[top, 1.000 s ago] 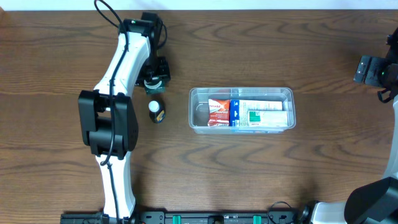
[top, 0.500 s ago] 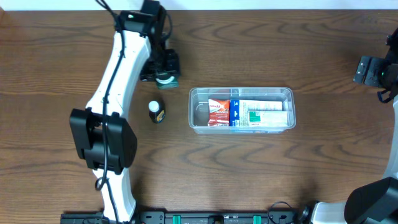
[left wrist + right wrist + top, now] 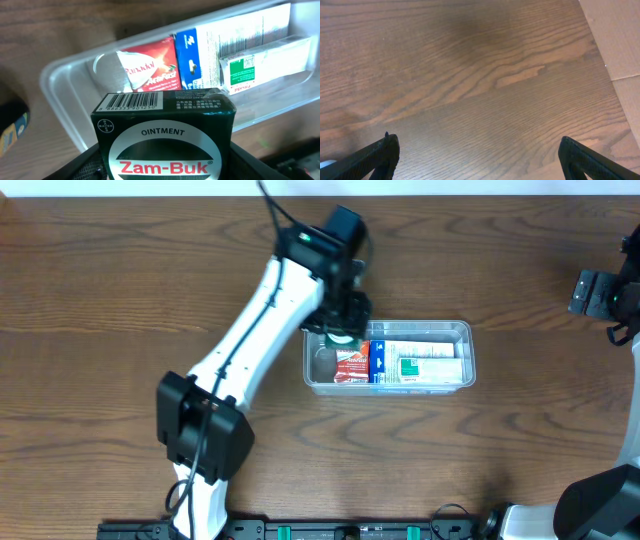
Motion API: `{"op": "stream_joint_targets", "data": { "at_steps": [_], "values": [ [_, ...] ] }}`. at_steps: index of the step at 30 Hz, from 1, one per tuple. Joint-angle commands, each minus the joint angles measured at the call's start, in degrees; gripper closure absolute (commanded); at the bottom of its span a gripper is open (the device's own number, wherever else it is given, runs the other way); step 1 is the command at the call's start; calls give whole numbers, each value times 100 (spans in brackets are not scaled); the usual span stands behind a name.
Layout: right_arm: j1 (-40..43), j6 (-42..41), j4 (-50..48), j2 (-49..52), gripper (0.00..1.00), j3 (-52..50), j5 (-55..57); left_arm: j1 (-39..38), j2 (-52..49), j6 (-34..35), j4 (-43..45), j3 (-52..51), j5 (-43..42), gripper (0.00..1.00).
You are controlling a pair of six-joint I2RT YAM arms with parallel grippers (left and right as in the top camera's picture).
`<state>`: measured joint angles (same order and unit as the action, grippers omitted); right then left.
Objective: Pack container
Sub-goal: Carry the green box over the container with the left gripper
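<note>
The container [image 3: 391, 388] is a clear plastic tub at the table's middle; it also shows in the left wrist view [image 3: 56, 84]. Inside lie a red Panadol packet [image 3: 351, 364] [image 3: 150, 72], a blue and white box [image 3: 379, 360] [image 3: 189, 57] and a white and green box [image 3: 430, 365] [image 3: 250, 70]. My left gripper [image 3: 343, 333] [image 3: 165, 167] is shut on a dark green Zam-Buk ointment box [image 3: 165, 135] and holds it above the container's left end. My right gripper [image 3: 480, 160] is open and empty above bare wood at the far right [image 3: 608, 292].
A small dark bottle with a blue and yellow label shows at the left edge of the left wrist view [image 3: 11, 131], on the table left of the container; my arm hides it from overhead. A pale surface borders the table's right edge [image 3: 620, 45].
My left arm has swung right with the Zam-Buk box, from just left of the container to above the container's left end. The right arm has not moved.
</note>
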<state>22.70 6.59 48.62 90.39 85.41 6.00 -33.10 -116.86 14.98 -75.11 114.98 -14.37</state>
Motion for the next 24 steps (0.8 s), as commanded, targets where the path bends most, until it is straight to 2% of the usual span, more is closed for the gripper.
{"op": "stream_joint_targets", "data": {
  "at_steps": [1,8,13,24],
  "values": [
    [11,-76,11,37,1,9,-2,-323,109,774,33,-120,719,31],
    [11,-76,11,37,1,9,-2,-920,107,1541,656,-638,1484,32],
    [11,-76,13,37,1,9,-2,-984,107,1840,966,-1132,1672,32],
    [11,-76,13,37,1,9,-2,-940,107,1943,1926,-2013,1700,32]
  ]
}}
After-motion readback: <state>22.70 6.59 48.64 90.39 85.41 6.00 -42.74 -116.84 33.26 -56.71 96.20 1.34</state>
